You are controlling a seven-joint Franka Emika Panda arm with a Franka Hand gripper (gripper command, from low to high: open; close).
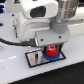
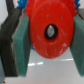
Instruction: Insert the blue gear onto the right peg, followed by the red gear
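red gear [image 2: 48, 31]: pinched between the two teal finger pads, one pad on each side of the disc; sits dead centre in the wrist view, fills most of the frame
fingers [image 2: 17, 42]: closed onto the red gear's rim, so not spread and not pressed together empty
gripper [image 1: 51, 50]: down low over the plate, lower middle of the exterior view
blue gear [image 1: 49, 58]: looks already seated on the plate, a blue sliver peeks out right under the red gear
plate [image 1: 33, 60]: light grey with a black edge, lying on the white table [image 1: 15, 70], lower centre of the exterior view
right peg: can't really see it in the exterior view, it's hidden under the gears; the dark spot in the red gear's centre hole in the wrist view might be it, not sure
key relation: red gear is straight above the blue one, hub hole axis pointing down, seems lined up with the peg
my guess: blue gear done, red one mid-insertion; next bit just needs a straight push down, any tilt would probably jam it
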